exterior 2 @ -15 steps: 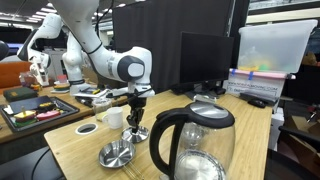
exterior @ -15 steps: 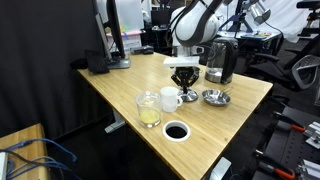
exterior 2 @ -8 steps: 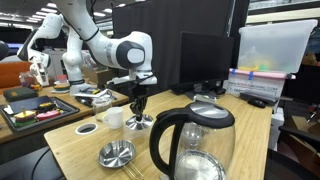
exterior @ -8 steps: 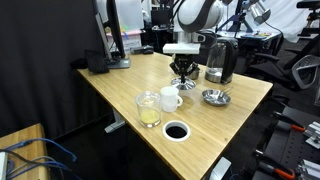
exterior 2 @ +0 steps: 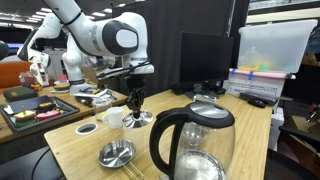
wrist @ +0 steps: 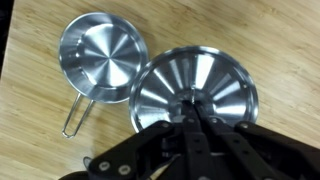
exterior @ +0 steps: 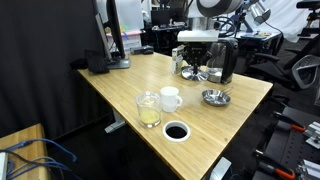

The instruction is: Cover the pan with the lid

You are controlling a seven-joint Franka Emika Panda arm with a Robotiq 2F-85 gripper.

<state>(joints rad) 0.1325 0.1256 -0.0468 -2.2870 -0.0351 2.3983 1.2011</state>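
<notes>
The pan (wrist: 100, 54) is a shiny shallow steel pan with a thin handle. It lies empty on the wooden table and shows in both exterior views (exterior: 214, 97) (exterior 2: 117, 153). The lid (wrist: 195, 88) is round, ribbed and grey-silver. My gripper (wrist: 190, 122) is shut on its centre knob and holds it above the table. In the wrist view the lid hangs to the right of the pan, their rims almost touching. In both exterior views the gripper (exterior: 190, 62) (exterior 2: 134, 97) carries the lid (exterior: 191, 72) (exterior 2: 140, 118) between the white mug and the kettle.
A black kettle (exterior: 221, 60) (exterior 2: 195, 145) stands close beside the pan. A white mug (exterior: 171, 98) (exterior 2: 113, 117), a glass with yellow liquid (exterior: 148, 108) and a round cable hole (exterior: 176, 131) lie nearer the table's front. A monitor base (exterior: 118, 62) stands at the back.
My gripper has lifted the lid off the table beside the mug and carried it up and towards the kettle. The pan has not moved.
</notes>
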